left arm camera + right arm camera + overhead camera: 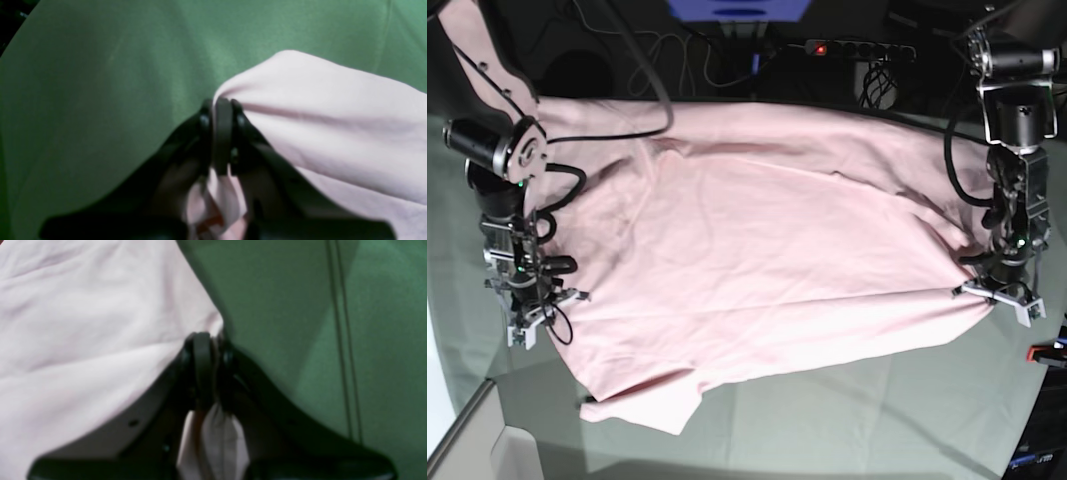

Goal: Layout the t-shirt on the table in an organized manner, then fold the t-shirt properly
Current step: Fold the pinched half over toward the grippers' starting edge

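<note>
The pale pink t-shirt lies spread across the table, plain side up, with one sleeve pointing toward the front left. At the shirt's right edge, my left gripper is shut on a pinch of the fabric. The left wrist view shows its jaws closed together with pink cloth bunched through them. At the shirt's left edge, my right gripper is also shut on the shirt. In the right wrist view its jaws hold the shirt's edge, and fabric hangs below them.
The table's green cloth lies under both grippers. A red clamp sits at the right edge. A power strip and cables lie beyond the back edge. A pale box corner stands at the front left.
</note>
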Controlling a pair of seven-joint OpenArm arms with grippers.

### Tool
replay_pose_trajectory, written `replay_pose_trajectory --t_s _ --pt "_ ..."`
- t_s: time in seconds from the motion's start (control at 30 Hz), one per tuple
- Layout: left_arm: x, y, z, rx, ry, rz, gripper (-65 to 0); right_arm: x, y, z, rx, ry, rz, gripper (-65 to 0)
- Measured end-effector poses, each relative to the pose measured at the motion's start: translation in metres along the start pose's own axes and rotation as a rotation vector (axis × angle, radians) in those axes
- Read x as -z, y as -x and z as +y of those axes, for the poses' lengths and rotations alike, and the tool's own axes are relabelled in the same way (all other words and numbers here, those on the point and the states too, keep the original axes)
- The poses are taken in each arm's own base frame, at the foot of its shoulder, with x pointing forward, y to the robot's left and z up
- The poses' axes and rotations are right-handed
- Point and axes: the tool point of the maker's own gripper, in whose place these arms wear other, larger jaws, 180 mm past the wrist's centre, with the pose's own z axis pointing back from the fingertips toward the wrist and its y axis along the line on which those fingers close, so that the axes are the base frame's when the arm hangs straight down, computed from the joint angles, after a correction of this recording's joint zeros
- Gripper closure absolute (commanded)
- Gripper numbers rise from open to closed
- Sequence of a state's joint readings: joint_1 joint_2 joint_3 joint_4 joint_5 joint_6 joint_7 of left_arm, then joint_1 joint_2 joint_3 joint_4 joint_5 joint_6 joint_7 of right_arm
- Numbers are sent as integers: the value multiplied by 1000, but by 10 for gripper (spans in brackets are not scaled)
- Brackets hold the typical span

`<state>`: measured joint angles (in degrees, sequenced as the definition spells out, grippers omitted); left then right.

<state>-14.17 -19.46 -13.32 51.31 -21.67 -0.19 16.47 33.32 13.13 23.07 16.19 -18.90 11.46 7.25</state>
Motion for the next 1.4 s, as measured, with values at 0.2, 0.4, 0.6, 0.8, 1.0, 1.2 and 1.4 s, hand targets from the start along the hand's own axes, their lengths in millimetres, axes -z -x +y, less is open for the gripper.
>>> replay_pose_trajectory --t_s 0.2,0.4,0.6,0.8,1.0,1.2,1.4 --pt "-18 -32 -18 22 57 -109 0 -20 -16 -25 2 19 -105 0" --pt "-27 -25 -18 39 63 -111 0 -39 -21 -29 33 -2 -179 0" --pt "-47 -27 6 3 26 -148 0 -66 -4 -26 15 -34 -204 0" --pt "-74 2 16 -46 4 -89 0 -100 -8 -20 37 -58 -290 0" --pt "-81 35 18 -79 -12 -18 0 -118 29 -27 50 -51 -236 0" --pt "-79 70 19 -104 -24 59 -5 -125 43 -29 75 -53 -223 0" --pt "-77 83 23 -114 -35 95 -61 -127 47 -31 71 -52 -215 0"
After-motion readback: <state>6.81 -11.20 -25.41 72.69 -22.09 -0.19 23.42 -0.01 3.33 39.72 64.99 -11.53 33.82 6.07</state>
